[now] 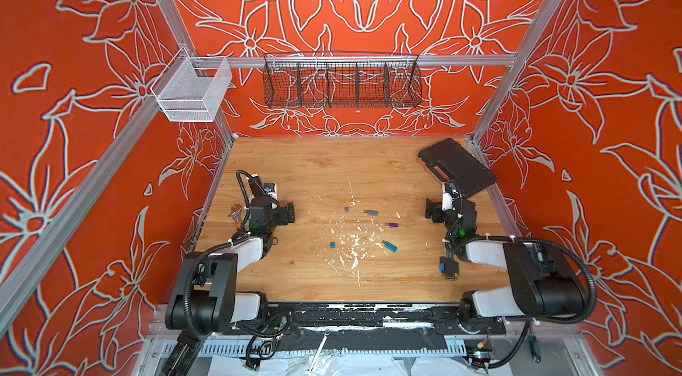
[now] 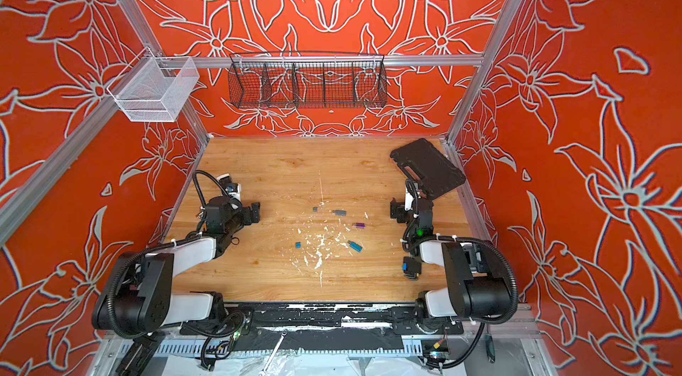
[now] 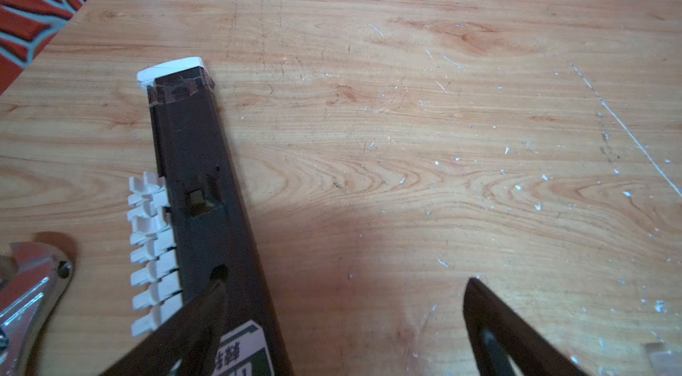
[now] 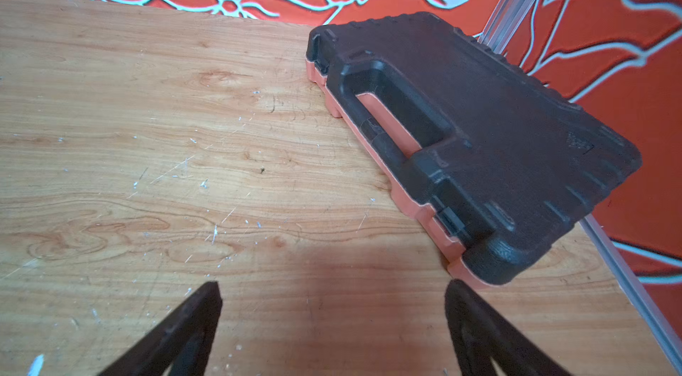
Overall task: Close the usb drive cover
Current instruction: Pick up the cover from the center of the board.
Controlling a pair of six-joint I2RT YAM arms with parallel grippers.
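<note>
**Work surface.** A light wooden table [image 1: 295, 171], with white scratch marks around its middle, carried all the parts.

**Task items.** Both top views showed the parts lying loose in the middle of the table, between the two arms and well apart from both.
- A small grey USB drive [image 1: 371, 212] lay flat. A small grey cap [image 1: 347, 209] lay near it on the left arm's side, apart from it.
- A small purple USB drive [image 1: 392, 225] lay nearer the right arm. Whether it was capped could not be told at this size.
- A teal-blue USB drive [image 1: 389, 246] lay at a slant at the right edge of the scratched patch. A small blue cap [image 1: 332, 244] lay on the other side of that patch, not touching the drive.

**End effectors.**
- The left gripper [image 3: 343, 282] had its two black fingers spread wide, with nothing held between them.
- The right gripper [image 4: 332, 283] was likewise spread wide and held nothing.

**Other items.**
- A long dark bar with a white tip and a white ridged strip [image 3: 192, 156] lay on the table beside one finger of the left gripper. Contact could not be confirmed.
- A silver adjustable wrench [image 3: 29, 282] lay near it, at the table's left edge.
- A black moulded tool case with an orange lower shell [image 4: 498, 127] rested closed at the far right corner, ahead of the right gripper and against the metal frame rail.
- A white mesh basket [image 1: 192, 92] hung from the left side rail, and a black wire basket with dividers [image 1: 341, 82] from the rear rail.
</note>
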